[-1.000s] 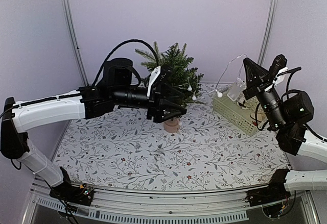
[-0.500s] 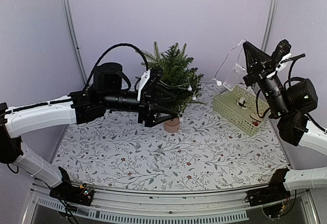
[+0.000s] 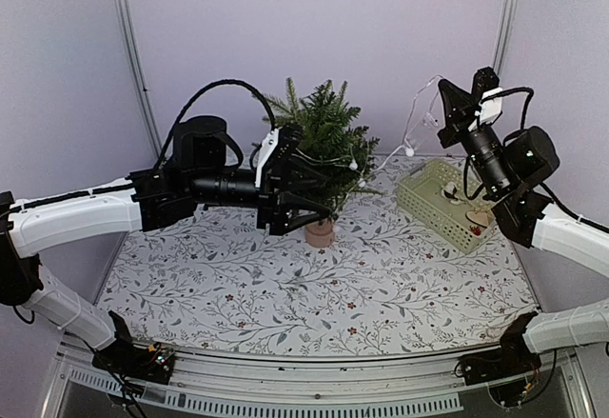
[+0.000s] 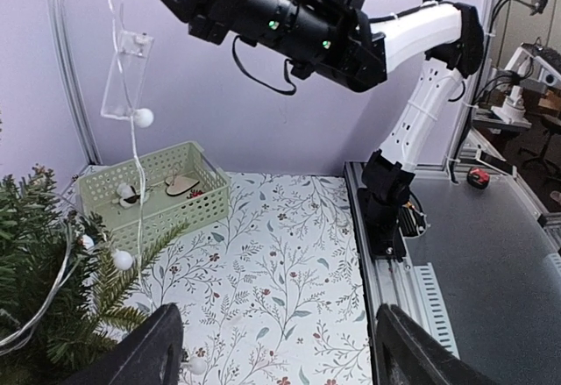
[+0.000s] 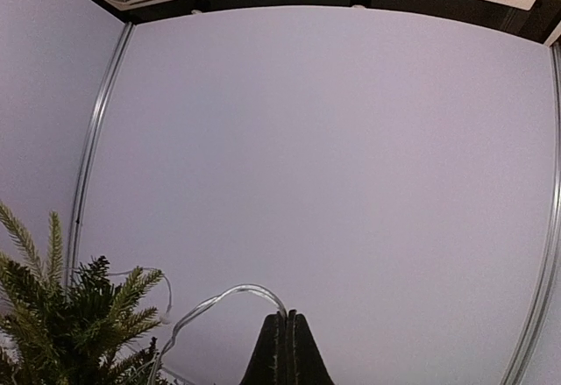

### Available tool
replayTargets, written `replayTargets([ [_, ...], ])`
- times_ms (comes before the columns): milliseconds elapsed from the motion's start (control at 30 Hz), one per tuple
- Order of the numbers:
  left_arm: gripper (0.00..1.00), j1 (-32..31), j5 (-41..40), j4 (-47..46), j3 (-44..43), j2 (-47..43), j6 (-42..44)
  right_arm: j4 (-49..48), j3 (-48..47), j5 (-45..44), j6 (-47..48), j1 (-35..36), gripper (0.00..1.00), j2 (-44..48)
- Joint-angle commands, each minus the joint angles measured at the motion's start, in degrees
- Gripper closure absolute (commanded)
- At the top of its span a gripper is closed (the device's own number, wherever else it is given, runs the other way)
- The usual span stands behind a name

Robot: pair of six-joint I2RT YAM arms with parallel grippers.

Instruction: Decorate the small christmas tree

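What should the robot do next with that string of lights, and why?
Probably swing the right gripper toward the small christmas tree, draping more light string over its top. The gripper is shut on the string up high, the clear box dangles free, and only part of the string lies in the branches.

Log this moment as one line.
left hand: open beside tree | right hand: shut on light string, aloft | light string: reaches tree

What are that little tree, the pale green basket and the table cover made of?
The small christmas tree looks artificial: stiff, matte dark green plastic needles. The basket seems moulded plastic, pale green, with a regular grid of holes. The table cover is flat with a printed floral pattern, fabric or vinyl; I cannot tell which.
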State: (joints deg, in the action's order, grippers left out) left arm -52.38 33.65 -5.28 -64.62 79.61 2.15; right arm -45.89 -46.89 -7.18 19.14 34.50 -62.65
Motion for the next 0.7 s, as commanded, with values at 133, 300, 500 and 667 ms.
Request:
replayTargets([
  [133, 0.23, 0.8, -1.0, -0.7, 0.2, -0.6, 1.3, -5.3, -5.6, 10.2, -5.9, -9.1, 1.0, -8.3],
  [300, 0.23, 1.1, -1.4, -0.4, 0.4, -0.8, 1.5, -7.1, -10.4, 15.6, -8.1, -11.9, 1.0, -15.6],
  [500, 0.23, 1.6, -1.5, -0.8, 1.2, -1.6, 1.2, -9.2, -16.7, 21.4, -8.9, -13.0, 1.0, -25.0],
  [667, 0.23, 1.9, -1.8, -0.8, 2.1, -2.5, 1.1, -9.9, -22.0, 25.5, -9.6, -14.0, 1.0, -32.6],
])
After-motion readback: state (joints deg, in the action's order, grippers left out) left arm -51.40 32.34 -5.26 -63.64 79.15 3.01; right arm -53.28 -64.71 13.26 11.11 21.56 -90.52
